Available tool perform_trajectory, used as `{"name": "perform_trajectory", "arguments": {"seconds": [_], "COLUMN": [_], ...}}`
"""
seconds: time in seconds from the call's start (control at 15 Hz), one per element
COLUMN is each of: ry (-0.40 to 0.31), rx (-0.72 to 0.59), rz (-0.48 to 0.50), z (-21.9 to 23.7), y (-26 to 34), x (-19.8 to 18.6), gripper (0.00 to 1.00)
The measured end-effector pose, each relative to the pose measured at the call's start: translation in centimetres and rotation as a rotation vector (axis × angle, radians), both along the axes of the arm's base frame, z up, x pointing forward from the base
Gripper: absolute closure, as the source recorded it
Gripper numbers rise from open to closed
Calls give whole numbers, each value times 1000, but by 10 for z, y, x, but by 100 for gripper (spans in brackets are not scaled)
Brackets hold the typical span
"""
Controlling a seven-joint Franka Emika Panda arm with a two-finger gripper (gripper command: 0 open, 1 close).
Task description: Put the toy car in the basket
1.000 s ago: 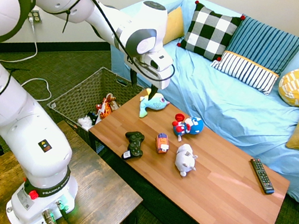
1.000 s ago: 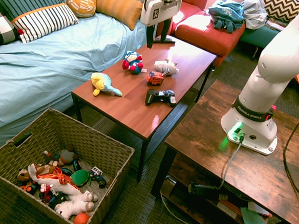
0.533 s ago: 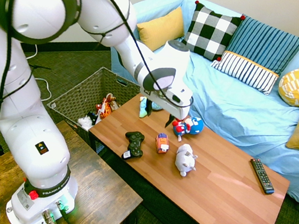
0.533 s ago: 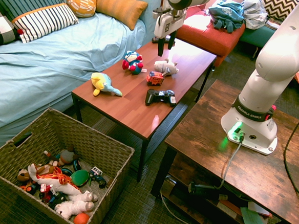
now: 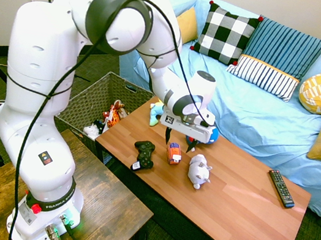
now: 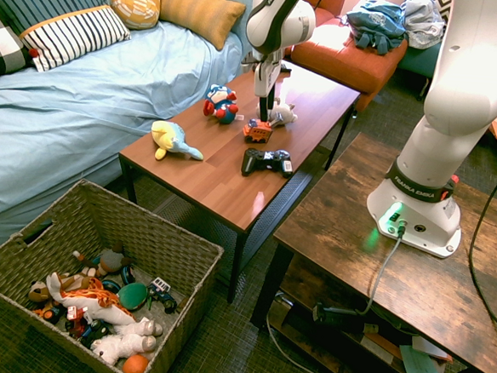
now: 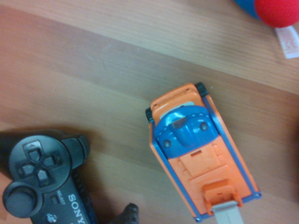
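The toy car [image 5: 173, 153], small, orange with blue and white details, stands on the wooden coffee table [image 5: 237, 214] between a black game controller [image 5: 144, 154] and a white plush animal [image 5: 199, 170]. My gripper [image 5: 178, 142] hangs open just above the car, fingers pointing down and apart, touching nothing. In the second exterior view the gripper [image 6: 262, 112] is right over the car [image 6: 257, 132]. The wrist view looks straight down on the car [image 7: 198, 154], with the controller [image 7: 44, 179] beside it. The wicker basket [image 5: 85, 104] stands on the floor off the table's end, holding several toys.
A red-and-blue plush [image 6: 220, 102] and a teal fish plush [image 6: 173, 140] lie on the table towards the sofa [image 6: 92, 99]. A remote [image 5: 281, 188] lies at the table's far end. The basket [image 6: 142, 247] is below table height. A dark side table [image 6: 396, 274] bears the arm.
The arm has swung from the table's basket end across to the toy car and lowered over it. The gripper stayed open. No toy has moved.
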State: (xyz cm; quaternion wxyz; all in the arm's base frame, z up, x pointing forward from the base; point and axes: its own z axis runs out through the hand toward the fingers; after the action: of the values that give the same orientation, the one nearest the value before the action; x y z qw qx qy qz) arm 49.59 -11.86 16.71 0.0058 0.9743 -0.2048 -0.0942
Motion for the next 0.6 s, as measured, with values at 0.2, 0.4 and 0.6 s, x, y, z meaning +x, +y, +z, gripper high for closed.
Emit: {"name": "perform_trajectory", "arguments": {"seconds": [0.2,0.4,0.6], "ry": [19,21,3], "rx": [8,19,9], "rz": [26,75,115], "z": [-14,-29,-46], "y": [2,6,17], "x": [14,19,21], "gripper": [0,0,100]}}
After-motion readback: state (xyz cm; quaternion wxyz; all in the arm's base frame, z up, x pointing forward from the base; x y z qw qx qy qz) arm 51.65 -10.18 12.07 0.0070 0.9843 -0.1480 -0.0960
